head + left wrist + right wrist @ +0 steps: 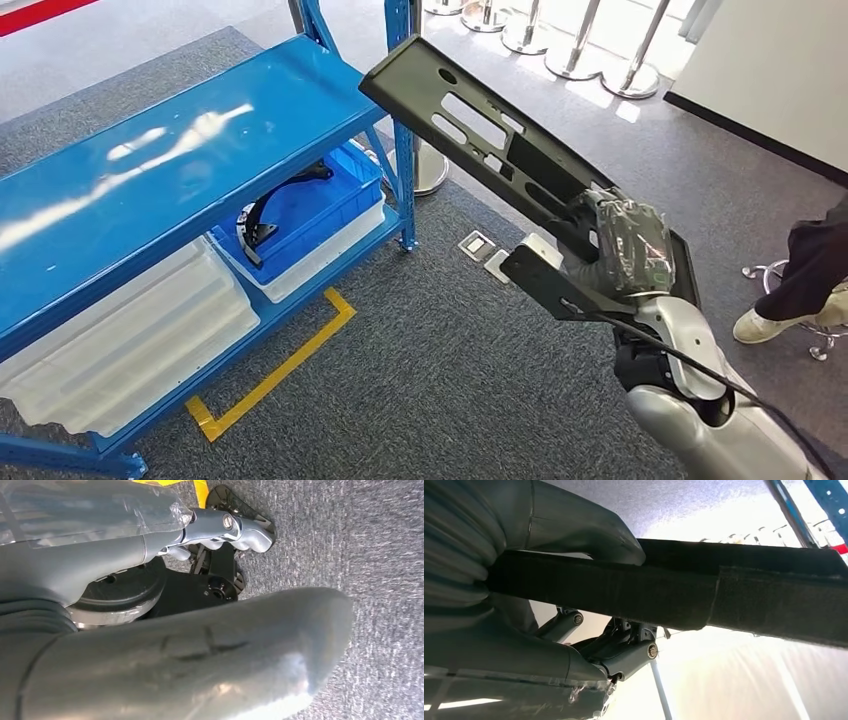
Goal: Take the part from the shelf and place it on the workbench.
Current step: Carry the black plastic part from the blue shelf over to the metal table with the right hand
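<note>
Right hand [625, 240] clamped on near end of part [500, 150], long black slotted plate; grip near one end leaves far end cantilevered above blue shelf [150, 170] corner. Part off shelf, airborne, workbench unseen. Left hand [225, 527] hangs over carpet, nothing held; open or closed cannot be told.

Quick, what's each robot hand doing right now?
Right hand: holding the black part.
Left hand: holds nothing; open or closed cannot be told.

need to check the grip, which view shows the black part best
The head view: the long black slotted part shows whole, held by the right hand over the floor. The right wrist view shows just a dark close-up strip; the left wrist view shows none of it.
</note>
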